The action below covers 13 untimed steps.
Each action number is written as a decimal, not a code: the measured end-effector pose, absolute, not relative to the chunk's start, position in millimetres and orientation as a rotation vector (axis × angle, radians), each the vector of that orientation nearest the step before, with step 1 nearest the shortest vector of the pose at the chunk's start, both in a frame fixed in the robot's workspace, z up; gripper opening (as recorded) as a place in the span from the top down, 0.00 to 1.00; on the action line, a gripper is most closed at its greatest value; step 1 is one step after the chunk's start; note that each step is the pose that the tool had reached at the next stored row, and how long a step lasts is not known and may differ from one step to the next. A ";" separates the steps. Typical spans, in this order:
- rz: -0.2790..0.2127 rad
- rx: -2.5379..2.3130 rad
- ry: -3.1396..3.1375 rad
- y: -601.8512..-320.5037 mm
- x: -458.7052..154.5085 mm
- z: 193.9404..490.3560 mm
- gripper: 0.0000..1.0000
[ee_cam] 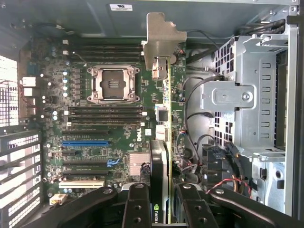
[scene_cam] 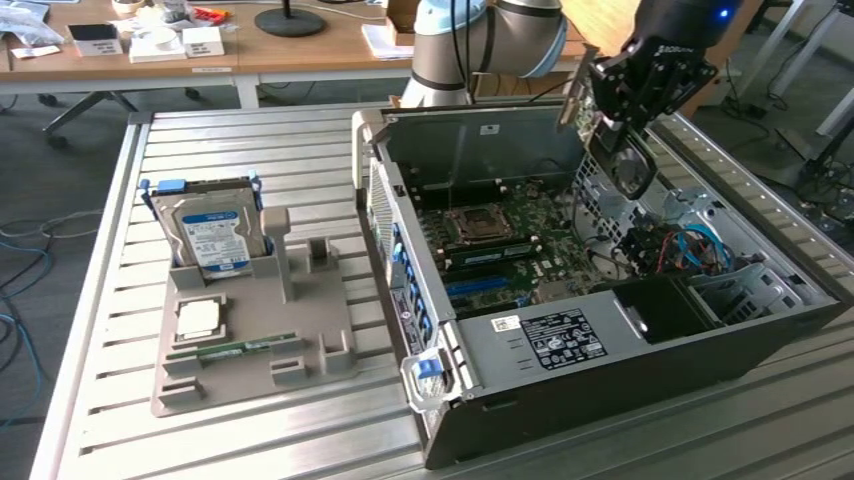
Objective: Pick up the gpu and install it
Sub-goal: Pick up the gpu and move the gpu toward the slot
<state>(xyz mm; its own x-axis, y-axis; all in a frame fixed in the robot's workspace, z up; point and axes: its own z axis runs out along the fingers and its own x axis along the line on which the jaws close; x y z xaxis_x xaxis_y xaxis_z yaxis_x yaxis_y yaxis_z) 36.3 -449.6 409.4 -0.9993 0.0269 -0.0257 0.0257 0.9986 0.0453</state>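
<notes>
My gripper (scene_cam: 630, 100) is shut on the gpu (scene_cam: 625, 168), a dark card with a round fan. It hangs edge-down over the open computer case (scene_cam: 561, 340), above the motherboard (scene_cam: 514, 245). Its pale metal bracket (scene_cam: 583, 85) points up toward the far side. In the wrist view the gpu (ee_cam: 160, 156) is edge-on between my black fingers (ee_cam: 137, 206), and my gripper (ee_cam: 164, 209) clamps its near end. The bracket (ee_cam: 164, 40) sticks out at the far end. The motherboard (ee_cam: 104, 118) with its empty processor socket (ee_cam: 114, 84) and expansion slots (ee_cam: 85, 142) lies below and beside the card.
A grey parts holder (scene_cam: 247, 330) at the exterior view's left carries a hard drive (scene_cam: 207, 235), a processor (scene_cam: 198, 320) and a memory stick (scene_cam: 247, 347). A metal drive cage (ee_cam: 247, 95) and cables (ee_cam: 213, 161) sit close beside the card. A desk (scene_cam: 267, 45) stands at the back.
</notes>
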 end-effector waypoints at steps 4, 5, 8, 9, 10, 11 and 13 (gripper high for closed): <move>0.070 0.041 3.114 -449.6 43.2 409.4 0.73; 0.070 0.041 3.114 -449.6 44.5 409.4 0.73; 0.070 0.041 3.114 -449.6 47.8 409.4 0.73; 0.070 0.041 3.114 -449.6 48.9 409.4 0.73; 0.070 0.041 3.114 -449.5 50.0 409.4 0.73; 0.070 0.041 3.114 -449.5 51.2 409.4 0.73; 0.070 0.041 3.114 -449.5 53.7 409.4 0.73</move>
